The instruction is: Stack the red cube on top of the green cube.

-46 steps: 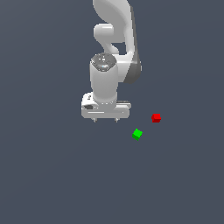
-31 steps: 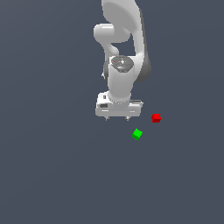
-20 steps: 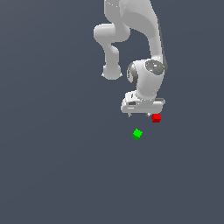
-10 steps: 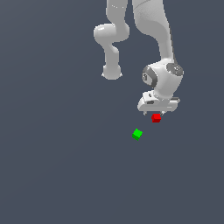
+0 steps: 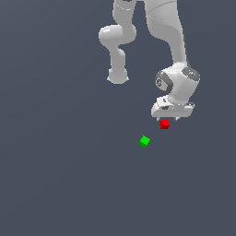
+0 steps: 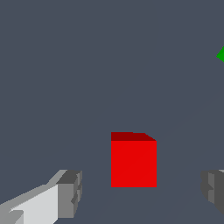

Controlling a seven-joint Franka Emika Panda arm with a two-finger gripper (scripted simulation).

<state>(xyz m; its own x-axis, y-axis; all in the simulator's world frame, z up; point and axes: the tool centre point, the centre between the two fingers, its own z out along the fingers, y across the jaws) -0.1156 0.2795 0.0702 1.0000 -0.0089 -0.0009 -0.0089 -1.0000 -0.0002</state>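
The red cube (image 5: 164, 124) rests on the dark grey floor, and the green cube (image 5: 144, 141) lies a short way toward the exterior view's left and nearer the camera. My white gripper (image 5: 172, 118) hangs just above and behind the red cube, open. In the wrist view the red cube (image 6: 133, 162) sits between the two spread fingertips (image 6: 70, 193), touching neither. Only a sliver of the green cube (image 6: 221, 55) shows at the wrist picture's edge.
A plain dark grey floor (image 5: 60, 175) spreads all around. The arm's white links and elbow (image 5: 117, 44) rise behind the cubes.
The arm has swung toward the exterior view's right and come down, from beside the green cube to right over the red cube. Neither cube has moved.
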